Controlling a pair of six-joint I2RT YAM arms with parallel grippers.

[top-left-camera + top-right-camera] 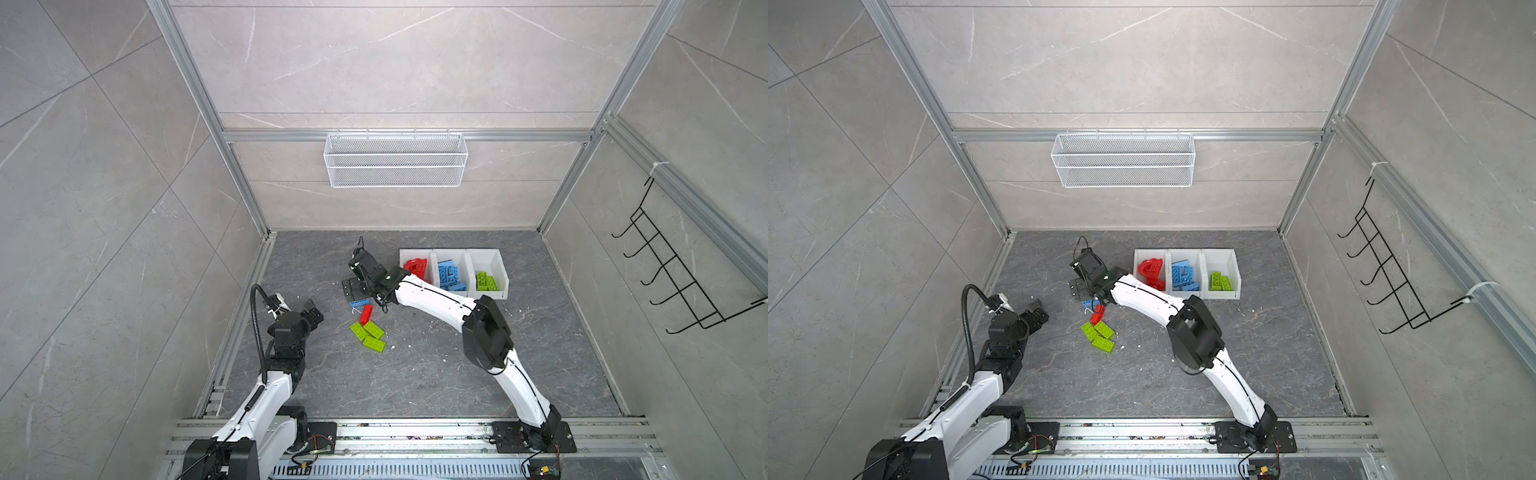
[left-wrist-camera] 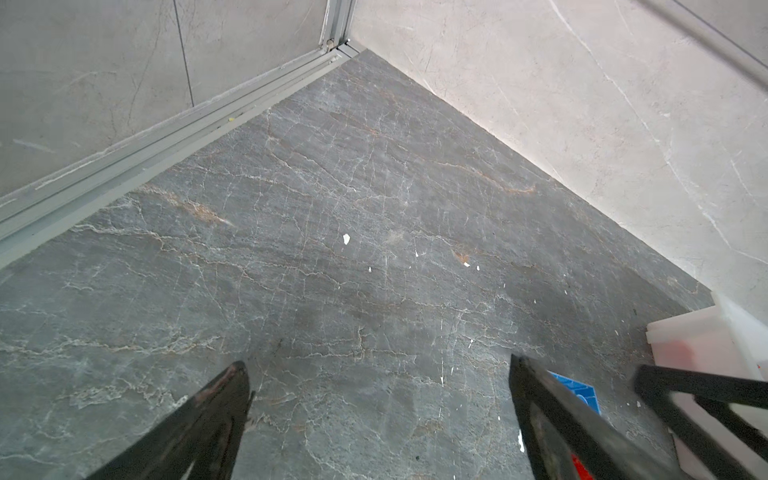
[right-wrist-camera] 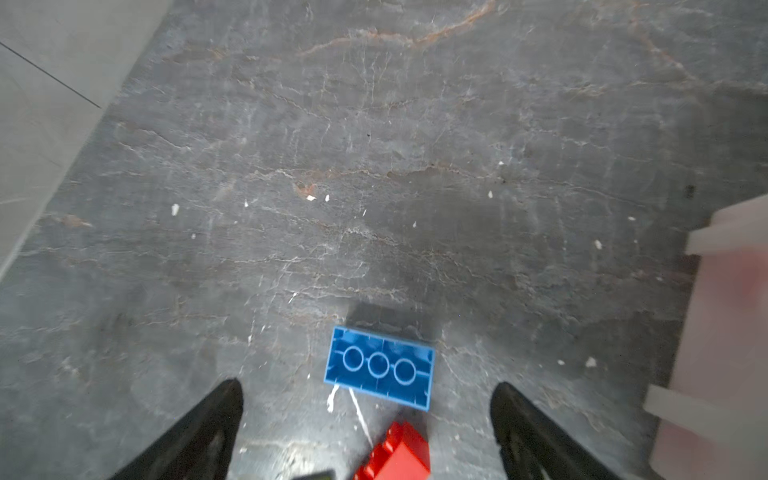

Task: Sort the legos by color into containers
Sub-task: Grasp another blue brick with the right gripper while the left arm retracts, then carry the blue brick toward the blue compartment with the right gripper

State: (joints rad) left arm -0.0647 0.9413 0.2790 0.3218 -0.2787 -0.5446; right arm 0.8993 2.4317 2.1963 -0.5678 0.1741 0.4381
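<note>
- The left fingers (image 1: 314,311) hang over the left side of the table (image 1: 415,374), well apart from every brick; in the left wrist view these fingers (image 2: 220,407) stand spread wide, gripping nothing, with only grey stone between them
- The right arm reaches across the middle, so the right fingers (image 1: 351,287) sit just left of the containers; in the right wrist view these fingers (image 3: 216,415) are wide apart and hold nothing
- A blue brick (image 3: 379,368) sits on the table between the two right fingertips and touches neither; its hollow underside with three rings faces the wrist camera, and in both top views the blue brick (image 1: 359,302) (image 1: 1087,303) shows just on the near side of the right fingers
- A red brick (image 1: 366,314) lies tilted just beside the blue one, towards the robot; the right wrist view catches it (image 3: 395,455) at the frame's edge
- Three green bricks (image 1: 373,329) lie studs up in a tight cluster on the table, close to the red brick's near end
- The containers (image 1: 486,254) stand joined in a row at the back right of the table: the left one holds red pieces (image 1: 415,266) including an arch, the middle one blue pieces (image 1: 450,274), the right one green pieces (image 1: 486,281)
</note>
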